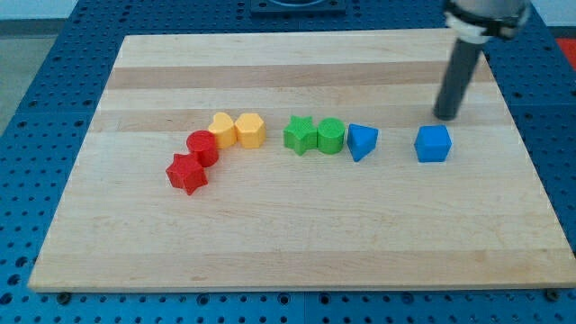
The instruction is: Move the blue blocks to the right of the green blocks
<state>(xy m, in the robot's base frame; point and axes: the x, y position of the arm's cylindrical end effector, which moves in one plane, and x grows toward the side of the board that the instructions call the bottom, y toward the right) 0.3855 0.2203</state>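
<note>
My tip is a bare rod with nothing to open or close; it rests on the wooden board just above the blue cube, not touching it. Left of that lies the blue wedge, touching the green cylinder, with the green star beyond it. Further left sit 2 yellow blocks, then 2 red blocks.

On the wooden board the blocks run in a loose row. At the left, the red star sits nearest, the red cylinder touching behind it. Rightward: yellow block, yellow hexagon, green star, green cylinder, perhaps touching the blue triangular block. Well apart, the blue cube, my tip just behind it.
</note>
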